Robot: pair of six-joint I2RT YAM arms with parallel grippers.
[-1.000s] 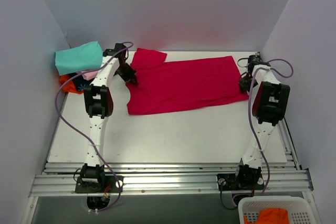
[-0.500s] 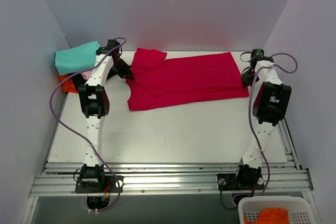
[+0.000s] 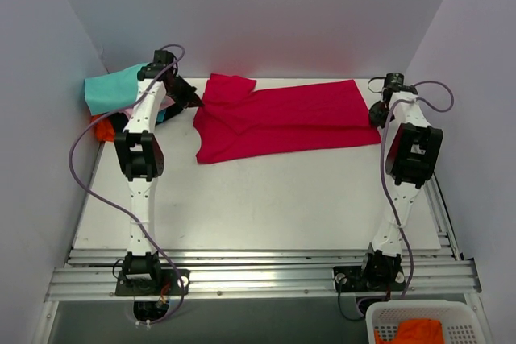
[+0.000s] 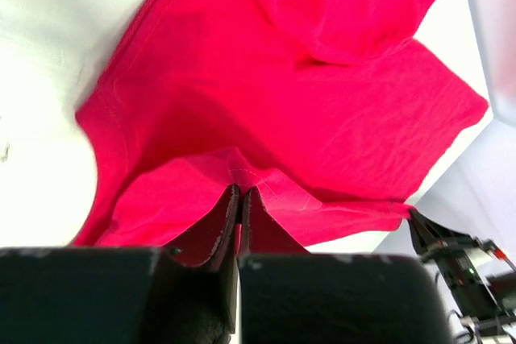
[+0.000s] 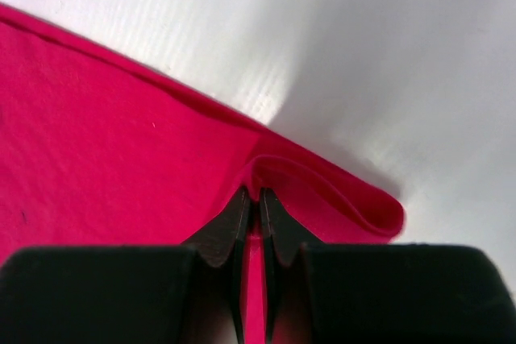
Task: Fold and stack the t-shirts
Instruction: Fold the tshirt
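Note:
The crimson-red t-shirt lies spread across the back of the table, partly folded lengthwise. My left gripper is shut on the shirt's left edge; in the left wrist view the cloth is pinched between the closed fingers. My right gripper is shut on the shirt's right edge; in the right wrist view a fold of red cloth is pinched at the tips. A folded teal shirt tops a stack at the back left, with pink and orange cloth under it.
White walls close in the table at the back and both sides. A white basket with orange cloth sits below the table's near right corner. Aluminium rails run along the near edge.
Both grippers moved toward the back, pulling the shirt's side edges up and back. The left arm swung left toward the teal stack; the shirt now looks narrower front to back.

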